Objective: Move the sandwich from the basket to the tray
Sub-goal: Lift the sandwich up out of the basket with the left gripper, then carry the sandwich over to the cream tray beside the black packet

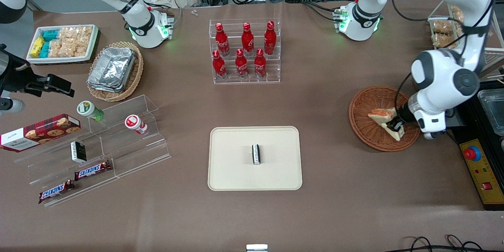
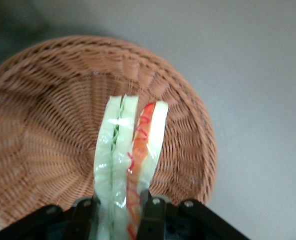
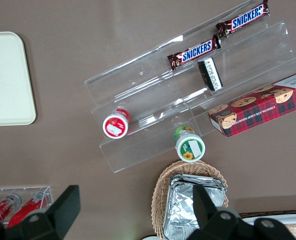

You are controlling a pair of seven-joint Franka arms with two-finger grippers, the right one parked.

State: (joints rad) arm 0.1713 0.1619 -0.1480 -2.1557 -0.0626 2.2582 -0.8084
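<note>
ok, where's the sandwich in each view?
Front view: the sandwich is in the reddish-brown basket, toward the working arm's end of the table, with the gripper on it.
Left wrist view: sandwich edge-on, clamped by the gripper over the basket.
Right wrist view: not in it.
Shared landmark: the basket, in the front and left wrist views.

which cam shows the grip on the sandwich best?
Left wrist view: the sandwich stands edge-on between the fingers of the gripper, shut on it, above the basket. Front view shows the sandwich over the basket, gripper partly hidden by the arm. Right wrist view shows neither.
</note>
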